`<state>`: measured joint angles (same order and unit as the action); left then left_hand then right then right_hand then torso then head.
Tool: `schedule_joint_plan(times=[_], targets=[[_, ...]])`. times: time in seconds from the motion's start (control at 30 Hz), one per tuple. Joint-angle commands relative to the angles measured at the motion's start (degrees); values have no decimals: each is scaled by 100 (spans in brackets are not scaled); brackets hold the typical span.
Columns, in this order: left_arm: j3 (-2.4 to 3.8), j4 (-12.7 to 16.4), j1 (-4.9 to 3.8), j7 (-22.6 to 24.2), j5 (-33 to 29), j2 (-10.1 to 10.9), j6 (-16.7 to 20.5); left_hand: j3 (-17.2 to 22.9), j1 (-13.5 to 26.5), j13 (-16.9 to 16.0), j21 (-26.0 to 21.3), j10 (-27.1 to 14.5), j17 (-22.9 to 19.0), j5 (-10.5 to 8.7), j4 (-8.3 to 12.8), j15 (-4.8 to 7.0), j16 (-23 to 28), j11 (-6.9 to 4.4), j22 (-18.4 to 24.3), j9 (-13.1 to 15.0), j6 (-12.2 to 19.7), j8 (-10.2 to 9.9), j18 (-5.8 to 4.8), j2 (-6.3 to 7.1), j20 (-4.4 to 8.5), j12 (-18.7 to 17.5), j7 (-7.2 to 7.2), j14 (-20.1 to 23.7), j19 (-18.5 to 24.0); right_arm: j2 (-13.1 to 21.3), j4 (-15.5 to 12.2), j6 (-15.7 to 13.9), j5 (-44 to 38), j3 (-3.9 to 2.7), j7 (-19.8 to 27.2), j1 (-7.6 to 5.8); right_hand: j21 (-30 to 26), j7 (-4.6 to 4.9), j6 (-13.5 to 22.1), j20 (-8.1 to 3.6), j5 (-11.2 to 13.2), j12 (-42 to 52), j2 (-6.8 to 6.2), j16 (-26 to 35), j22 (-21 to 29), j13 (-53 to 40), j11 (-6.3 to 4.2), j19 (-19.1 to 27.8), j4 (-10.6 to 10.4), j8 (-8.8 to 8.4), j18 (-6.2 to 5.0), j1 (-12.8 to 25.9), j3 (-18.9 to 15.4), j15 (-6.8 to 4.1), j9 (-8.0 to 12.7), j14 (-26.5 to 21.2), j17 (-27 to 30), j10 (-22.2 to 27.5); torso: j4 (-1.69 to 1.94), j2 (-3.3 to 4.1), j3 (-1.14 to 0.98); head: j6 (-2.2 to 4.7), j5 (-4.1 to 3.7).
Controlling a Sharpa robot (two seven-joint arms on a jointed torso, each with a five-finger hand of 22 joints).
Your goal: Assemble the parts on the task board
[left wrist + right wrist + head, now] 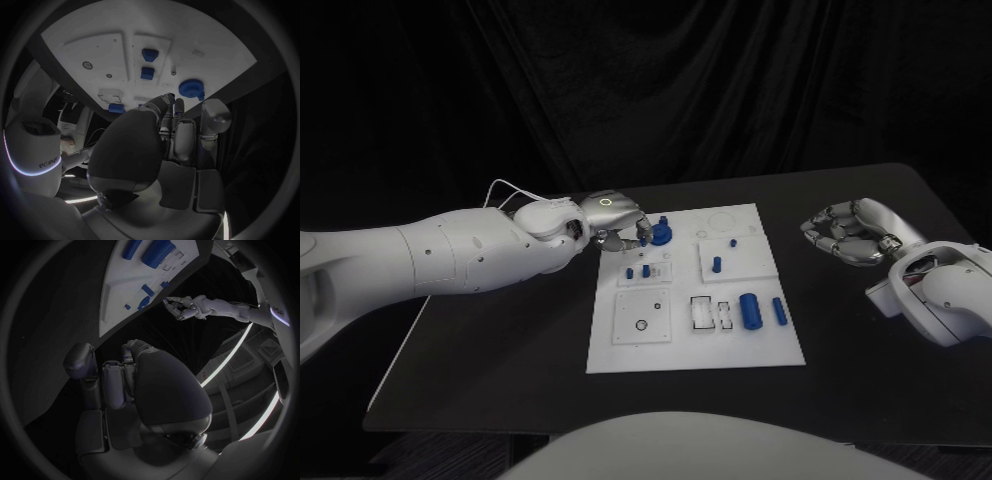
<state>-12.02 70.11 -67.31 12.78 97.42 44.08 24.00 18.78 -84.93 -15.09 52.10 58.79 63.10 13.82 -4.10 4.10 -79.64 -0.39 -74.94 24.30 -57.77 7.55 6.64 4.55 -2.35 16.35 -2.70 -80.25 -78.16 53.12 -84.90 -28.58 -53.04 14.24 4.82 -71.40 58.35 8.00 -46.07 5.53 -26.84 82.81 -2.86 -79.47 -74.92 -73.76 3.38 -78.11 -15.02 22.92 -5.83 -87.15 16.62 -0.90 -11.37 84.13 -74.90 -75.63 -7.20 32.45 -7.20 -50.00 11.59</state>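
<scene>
A black surface with rounded corners carries everything, set before a dark curtain. Directly on it lies the white task board, a long rectangular plate lying flat near the middle, its long sides running away from the robot. Bare black surface shows on every side of the task board, widest to its left and right.

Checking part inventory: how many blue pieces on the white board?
8: round blue gear by left hand; small piece just behind it; peg; peg; two small pegs; large cylinder; slim bar. Hand may hide others.
</scene>
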Motion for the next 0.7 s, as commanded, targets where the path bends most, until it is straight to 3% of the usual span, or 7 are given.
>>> schedule_joint_plan(times=[0.03, 0.13, 0.23, 0.37, 0.5, 0.63, 0.7], targets=[[-4, -69, 48, -55, -2, -32, -257, 12, 43, 5, -21, 17, -6, -36, -17, -9, 18, 20, -592, 6, -29, 20, 22, -16, -9, -15, -1, 41, 40, 14, 0, 56, -27, -4, -77, 17, -34, -10, -9, -12, -31, -18, 2, 24, -664, 5, -12, 42, 8, 35, -54, 10, 40, 20, 5, 75, -449, 10, 23, -5, -11, 0, -8], [-7, -163, 105, -51, -2, -81, -264, 13, 43, 8, -30, 22, -19, -40, -14, -10, 24, 22, -590, 7, -32, 20, 24, -15, -10, -22, -2, 46, 43, 20, 3, 64, -27, -4, -79, 21, -34, -10, -9, -12, -31, -18, 2, 24, -664, 5, -12, 42, 8, 35, -54, 10, 40, 20, 5, 75, -449, 10, 13, 2, -19, 0, 15], [-8, -261, 164, -43, -2, -143, -249, 16, 39, 11, -33, 29, -21, -44, -8, -13, 26, 23, -590, 8, -34, 20, 24, -12, -11, -30, -3, 47, 44, 18, 4, 70, -27, -4, -77, 26, -34, -10, -9, -12, -31, -18, 2, 24, -664, 5, -12, 42, 8, 35, -54, 10, 40, 20, 5, 75, -449, 10, 26, 4, -20, 0, 1], [-8, -362, 214, -33, -2, -221, -231, 21, 37, 17, -38, 70, -24, -46, 6, -18, 31, 30, -589, 13, -47, 21, 24, -2, -14, -45, -12, 48, 46, 12, 4, 78, -27, -4, -74, 33, -34, -10, -9, -12, -31, -18, 2, 24, -664, 5, -12, 42, 8, 35, -54, 10, 40, 20, 5, 75, -449, 10, 36, 12, -2, 0, -16], [-8, -437, 243, -33, -2, -285, -215, 19, 41, 19, -39, 80, -19, -48, 8, -20, 29, 33, -589, 15, -50, 21, 24, 5, -15, -50, -13, 46, 46, 14, -1, 80, -27, -4, -72, 37, -34, -10, -9, -12, -31, -18, 2, 24, -664, 5, -12, 42, 8, 35, -54, 10, 40, 20, 5, 75, -449, 10, 2, 13, 3, 0, 15], [-8, -485, 257, -38, -2, -328, -181, 19, 43, 19, -35, 85, -17, -50, 8, -21, 29, 34, -590, 15, -51, 21, 23, 6, -15, -52, -14, 45, 45, 34, -6, 72, -27, -4, -73, 38, -34, -10, -9, -12, -31, -18, 2, 24, -664, 5, -12, 42, 8, 35, -54, 10, 40, 20, 5, 75, -449, 10, 7, 19, -5, 0, -3], [-8, -502, 261, -40, -2, -345, -166, 20, 42, 19, -46, 90, -26, -51, 10, -22, 32, 35, -588, 16, -52, 21, 24, 6, -16, -53, -14, 48, 48, 42, -7, 71, -27, -4, -76, 38, -34, -10, -9, -12, -31, -18, 2, 24, -664, 5, -12, 42, 8, 35, -54, 10, 40, 20, 5, 75, -449, 10, 2, 17, -18, 0, -2]])
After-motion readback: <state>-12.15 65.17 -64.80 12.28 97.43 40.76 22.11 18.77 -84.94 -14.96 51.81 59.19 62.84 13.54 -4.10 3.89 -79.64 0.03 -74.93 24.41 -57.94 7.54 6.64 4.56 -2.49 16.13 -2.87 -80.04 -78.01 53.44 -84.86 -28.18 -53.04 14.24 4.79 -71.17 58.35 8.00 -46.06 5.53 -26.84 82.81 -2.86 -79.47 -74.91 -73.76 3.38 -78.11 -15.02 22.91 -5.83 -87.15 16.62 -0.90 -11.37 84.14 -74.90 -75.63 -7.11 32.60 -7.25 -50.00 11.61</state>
